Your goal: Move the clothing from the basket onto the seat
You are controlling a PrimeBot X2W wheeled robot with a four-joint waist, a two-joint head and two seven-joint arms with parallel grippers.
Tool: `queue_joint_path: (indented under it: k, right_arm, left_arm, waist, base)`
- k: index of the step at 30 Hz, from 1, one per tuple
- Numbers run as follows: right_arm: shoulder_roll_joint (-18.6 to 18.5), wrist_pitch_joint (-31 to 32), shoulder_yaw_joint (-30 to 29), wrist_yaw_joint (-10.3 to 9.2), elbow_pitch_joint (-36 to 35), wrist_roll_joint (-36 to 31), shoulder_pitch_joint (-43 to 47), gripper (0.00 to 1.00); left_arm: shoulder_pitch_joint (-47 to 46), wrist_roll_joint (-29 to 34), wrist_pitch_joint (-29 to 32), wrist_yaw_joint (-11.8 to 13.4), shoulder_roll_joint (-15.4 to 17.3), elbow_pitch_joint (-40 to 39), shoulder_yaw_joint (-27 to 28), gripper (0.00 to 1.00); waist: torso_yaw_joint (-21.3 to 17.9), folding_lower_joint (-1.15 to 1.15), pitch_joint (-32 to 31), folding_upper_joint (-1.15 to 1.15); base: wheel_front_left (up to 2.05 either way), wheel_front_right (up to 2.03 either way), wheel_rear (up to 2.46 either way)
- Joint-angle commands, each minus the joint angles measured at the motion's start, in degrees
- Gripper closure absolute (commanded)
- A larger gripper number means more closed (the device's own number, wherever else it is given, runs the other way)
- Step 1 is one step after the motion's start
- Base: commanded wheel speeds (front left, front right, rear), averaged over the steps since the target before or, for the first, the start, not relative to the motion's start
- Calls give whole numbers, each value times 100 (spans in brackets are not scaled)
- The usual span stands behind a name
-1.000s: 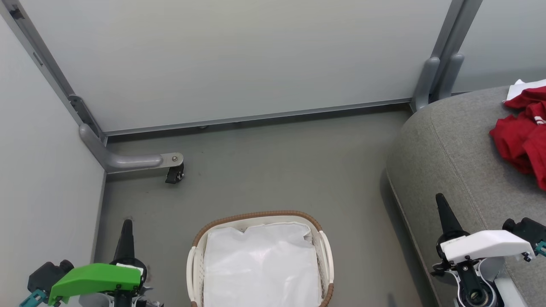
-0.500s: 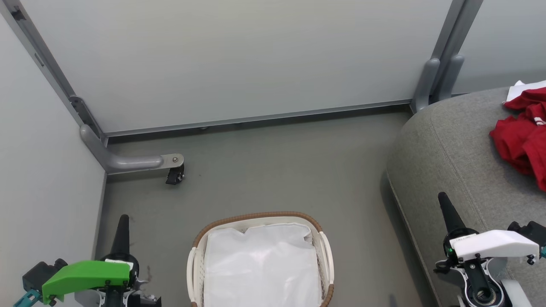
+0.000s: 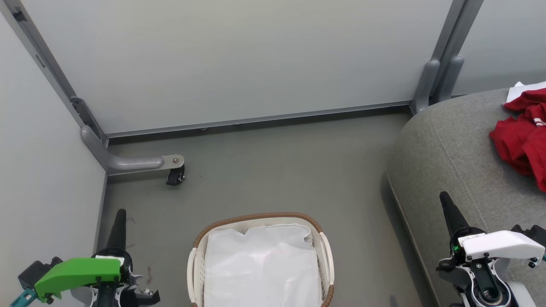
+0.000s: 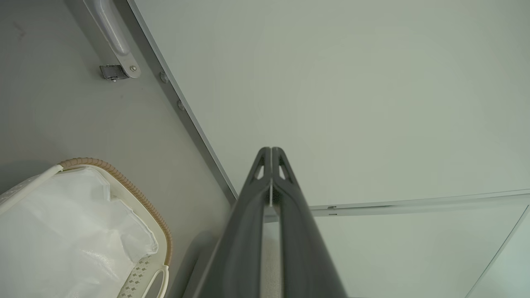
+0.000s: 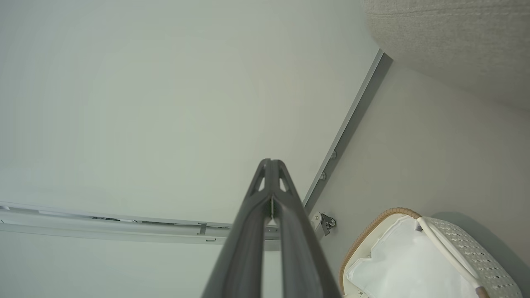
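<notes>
The left gripper (image 3: 120, 214) and the right gripper (image 3: 445, 197) each have their fingers pressed together. Between them, on the floor (image 3: 277, 170), the basket (image 3: 256, 216) holds its white liner (image 3: 262, 264). The red clothing (image 3: 522, 136) lies crumpled on the seat (image 3: 448, 149), well in from its rounded left edge, the heap running front to back.

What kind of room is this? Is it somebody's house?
Probably a test booth made to look like a living room: plain partition panels on a wheeled foot, a grey seat with red clothing on it, and a laundry basket.
</notes>
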Motion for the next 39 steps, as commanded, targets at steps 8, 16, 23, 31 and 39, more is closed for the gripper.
queue_joint_path:
  k: [8,16,23,31,39]
  right_arm:
    - [-36,118,-60,-3,-94,464,51,100]
    - [-39,207,-90,-3,-131,819,72,100]
    - [-41,286,-115,-3,-158,1119,85,100]
    - [-43,368,-145,-4,-190,1437,102,100]
    - [-43,362,-145,-4,-191,1451,104,100]
  left_arm:
    - [-146,-405,124,-39,29,-70,86,100]
    - [-153,-696,211,-55,31,-96,139,100]
    - [-184,-931,294,-70,32,-117,184,100]
    - [-196,-1202,361,-76,33,-134,226,100]
    - [-188,-1204,374,-78,33,-131,224,100]
  waist:
    - [3,0,-13,0]
    - [6,0,-26,0]
    - [9,0,-37,0]
    - [12,0,-50,0]
    - [12,0,-51,0]
  base:
    - [0,0,0]
    - [0,0,0]
    - [0,0,0]
    - [0,0,0]
    - [0,0,0]
